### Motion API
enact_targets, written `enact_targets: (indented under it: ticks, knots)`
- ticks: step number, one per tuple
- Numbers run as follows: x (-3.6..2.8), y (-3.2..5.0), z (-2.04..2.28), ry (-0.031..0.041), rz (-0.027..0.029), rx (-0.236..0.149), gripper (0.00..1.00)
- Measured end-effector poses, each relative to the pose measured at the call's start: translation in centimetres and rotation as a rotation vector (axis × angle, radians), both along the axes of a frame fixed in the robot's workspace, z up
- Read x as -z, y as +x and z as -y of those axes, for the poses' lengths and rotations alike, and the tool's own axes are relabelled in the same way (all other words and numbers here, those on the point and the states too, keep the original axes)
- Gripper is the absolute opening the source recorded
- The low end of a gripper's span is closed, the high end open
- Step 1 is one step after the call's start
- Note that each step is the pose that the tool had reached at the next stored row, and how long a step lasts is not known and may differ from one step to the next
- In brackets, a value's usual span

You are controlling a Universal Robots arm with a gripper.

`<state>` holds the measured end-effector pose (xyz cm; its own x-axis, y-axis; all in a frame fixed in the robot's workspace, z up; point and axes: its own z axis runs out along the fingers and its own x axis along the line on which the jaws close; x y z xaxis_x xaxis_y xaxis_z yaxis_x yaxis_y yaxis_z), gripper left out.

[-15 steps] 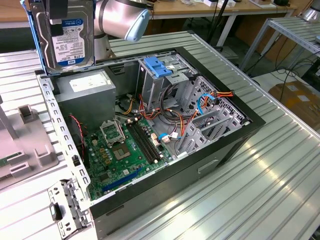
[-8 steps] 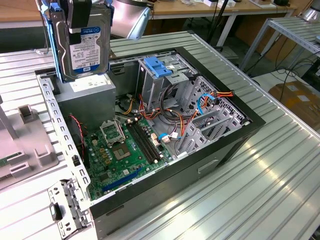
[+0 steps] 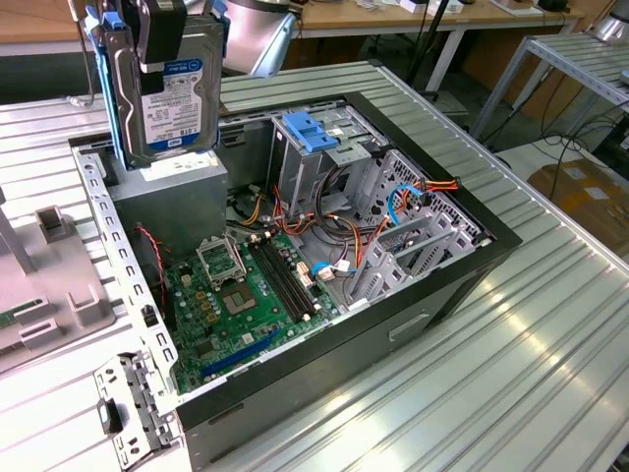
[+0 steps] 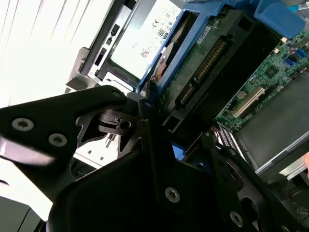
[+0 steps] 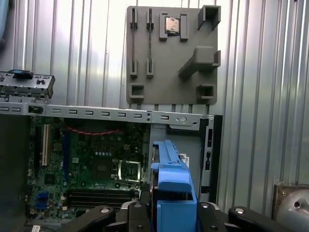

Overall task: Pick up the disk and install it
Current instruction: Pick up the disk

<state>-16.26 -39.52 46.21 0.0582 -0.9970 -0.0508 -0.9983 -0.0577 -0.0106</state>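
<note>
**Gripper** (image 3: 160,54): black, jointed metal; pressed together on the upper end of the disk, which is pinched by its two flat faces.

**Disk** (image 3: 167,103): flat rectangular hard drive in a silver-grey metal shell, carried in the gripper and hung directly beneath it.
- Long axis: vertical, with the drive stood on end.
- Label: white paper with a blue band across its top and rows of black print, borne on the face seen in the exterior view.
- Opposite face: a green circuit board (image 4: 207,58) with a row of contacts is shown in the second wrist view.
- Blue plastic rails (image 3: 102,74): fitted along both long edges. One rail (image 5: 171,193) is seen end-on between the fingers in the first wrist view.

**Power supply** (image 3: 167,202): grey sheet-metal box directly under the held disk. A white sticker (image 4: 149,38) with small marks is carried on it. Whether the disk's lower edge touches it cannot be told.

**Computer case** (image 3: 423,315): black, open-sided, laid flat below the gripper.

**Motherboard** (image 3: 236,295): green, lying in the case floor below the gripper, beside the power supply.

**Drive cage** (image 3: 324,172): perforated metal, capped by a blue ribbed latch (image 3: 310,131), well apart from the gripper.

**Table** (image 3: 521,374): ribbed aluminium.

**Holder** (image 5: 171,53): grey moulded plastic with slots, set on the table outside the case.
</note>
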Motion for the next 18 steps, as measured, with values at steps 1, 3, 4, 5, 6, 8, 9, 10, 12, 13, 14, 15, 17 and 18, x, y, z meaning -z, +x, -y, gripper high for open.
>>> enact_targets:
  ticks: [1,3,4,5,6,8,9,10,12,13,14,15,17,18]
  knots:
    - [0.01,0.01,0.19,0.0,0.0,0.0,0.36]
    - [0.01,0.03,0.58,-0.0001,-0.0001,0.0,0.36]
    - [0.01,0.04,0.69,0.0,0.0,0.0,0.36]
    - [0.02,0.05,0.86,0.0,0.0,0.0,0.36]
    - [0.02,0.05,0.97,0.0,0.0,0.0,0.36]
    - [0.03,0.08,1.45,0.0,0.0,0.0,0.36]
    - [0.04,0.08,1.57,0.0001,0.0001,0.0,0.36]
    - [0.04,0.09,1.69,0.0001,0.0001,0.0,0.36]
    - [0.04,0.11,1.97,0.0,0.0,0.0,0.36]
    - [0.04,0.12,2.17,0.0001,0.0,0.0,0.36]
    - [0.05,0.13,2.4,0.0,0.0001,0.0,0.36]
    - [0.05,0.14,2.55,0.0001,0.0,0.0,0.36]
    - [0.06,0.16,2.87,0.0001,0.0,0.0,0.36]
    - [0.06,0.16,2.97,0.0,0.0,0.0,0.36]
